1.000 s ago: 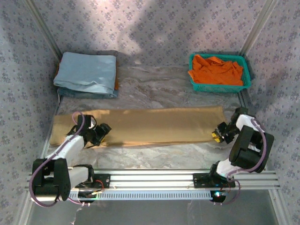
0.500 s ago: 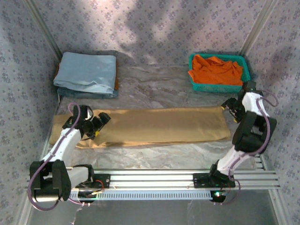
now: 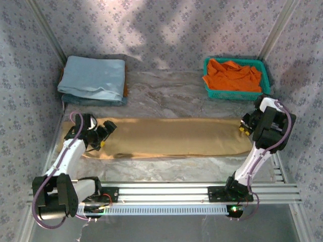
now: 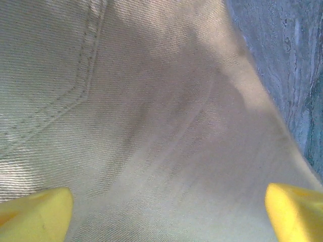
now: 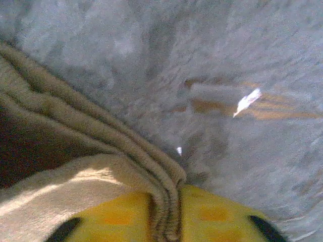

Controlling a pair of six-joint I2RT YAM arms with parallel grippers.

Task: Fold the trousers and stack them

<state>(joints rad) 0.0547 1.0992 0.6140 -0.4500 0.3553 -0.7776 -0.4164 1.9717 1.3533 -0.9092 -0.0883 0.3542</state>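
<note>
Long, flat, tan twill trousers (image 3: 171, 136)

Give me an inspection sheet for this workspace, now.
Surface: table, grey marbled cover.
Job's things: trousers flat, lengthwise across the table.
Clutter: blue cloth folded, far left; basket holding orange garment, far right.
Grippers: left gripper open over the trousers' left end; right gripper shut on the trousers' right edge.
Cables: purple cables looped along both arms.
Surroundings: patterned walls.
</note>
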